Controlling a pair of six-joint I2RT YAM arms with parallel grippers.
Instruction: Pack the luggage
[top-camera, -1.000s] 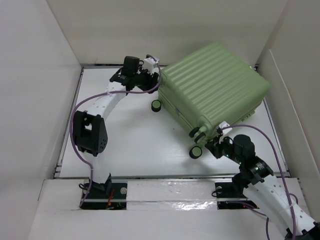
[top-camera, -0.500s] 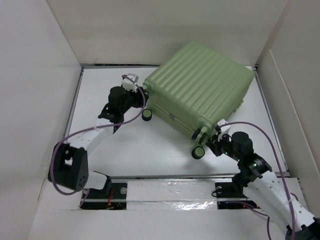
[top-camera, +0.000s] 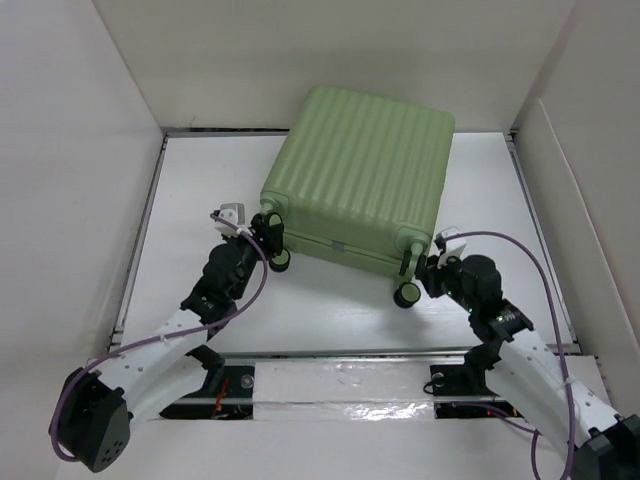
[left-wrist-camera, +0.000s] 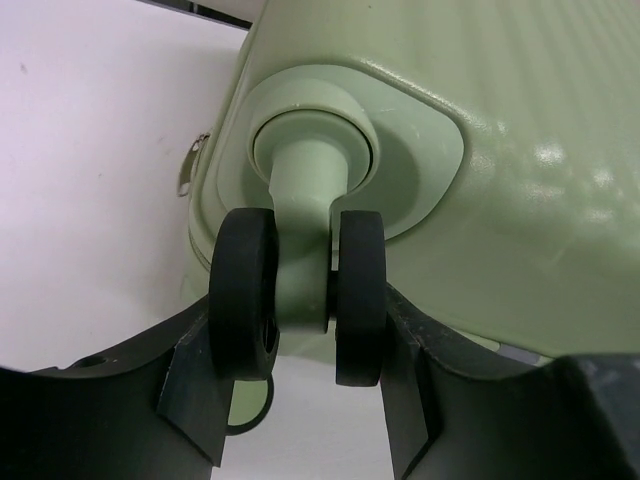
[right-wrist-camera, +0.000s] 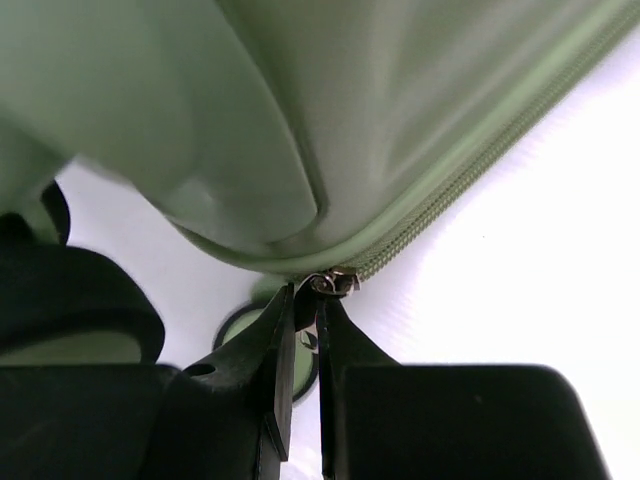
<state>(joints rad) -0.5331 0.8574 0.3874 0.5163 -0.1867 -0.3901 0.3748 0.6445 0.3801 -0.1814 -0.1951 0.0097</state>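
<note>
The luggage is a large light-green ribbed suitcase, lying closed on the white table with its wheeled edge toward me. My left gripper is at its near left corner. In the left wrist view the left gripper is shut on the black twin wheel, one finger on each side. My right gripper is at the near right corner beside the other wheel. In the right wrist view the right gripper is shut on the metal zipper pull of the zipper.
White walls enclose the table on the left, back and right. The suitcase's far edge lies close to the back wall. A raised white ledge runs along the front by the arm bases. Purple cables loop off both arms.
The suitcase has swung counterclockwise and leftward, so its wheeled edge now nearly faces the front. My left arm has come from the back left corner toward me. The right gripper followed the corner.
</note>
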